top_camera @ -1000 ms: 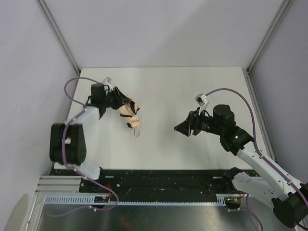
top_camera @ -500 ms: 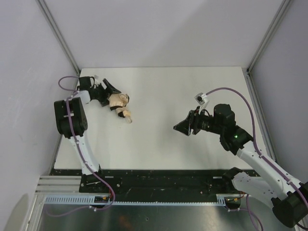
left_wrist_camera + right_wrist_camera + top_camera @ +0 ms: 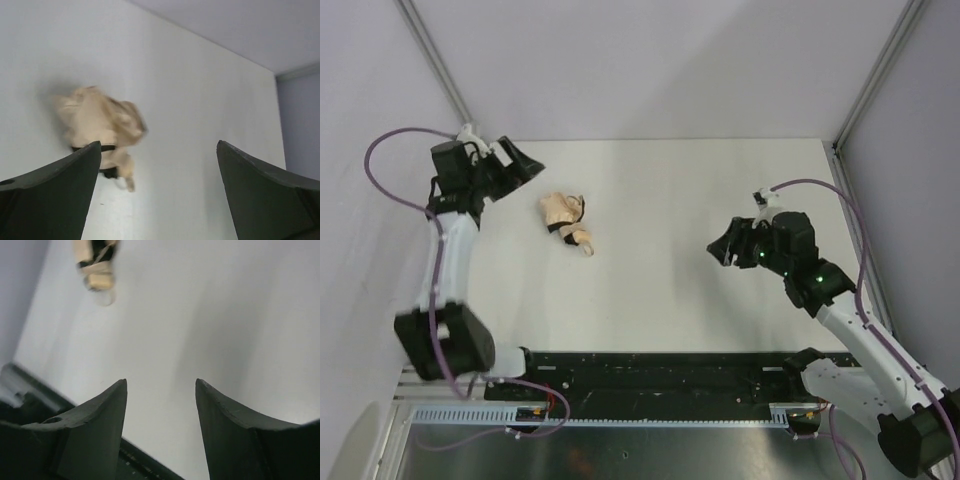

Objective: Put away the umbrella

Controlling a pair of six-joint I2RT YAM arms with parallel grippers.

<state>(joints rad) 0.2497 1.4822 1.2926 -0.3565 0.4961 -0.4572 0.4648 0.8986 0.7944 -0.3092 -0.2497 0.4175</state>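
L arm has let go and swung back to the far-left corner. The left gripper [image 3: 516, 160] now hangs off the table's [image 3: 720, 180] far-left edge, well apart from the umbrella [image 3: 564, 217], which it was touching half a sec ago. R arm has pulled back too, toward the right side and a bit nearer its base.

Umbrella's on its own now. It lies flat on the white table, far-left part, a crumpled beige bundle w/ a dark band across the middle and a small pale end poking toward near-right. Nothing touching it.

Left wrist view: left gripper [image 3: 158, 147] w/ both dark fingers [image 3: 55, 195] spread wide and nothing between them but bare table. The umbrella [image 3: 97, 122] sits beyond the left finger, a bit blurred, w/ the black band showing at its lower edge.

Right gripper [image 3: 728, 243] sits over the right half of the table, pointing left toward the umbrella but well apart from it. Right wrist view: right gripper [image 3: 160, 382] parted and empty, w/ white table in the gap. The umbrella [image 3: 96, 264] is up in the top-left corner, out of focus. Can't tell strap from handle there.
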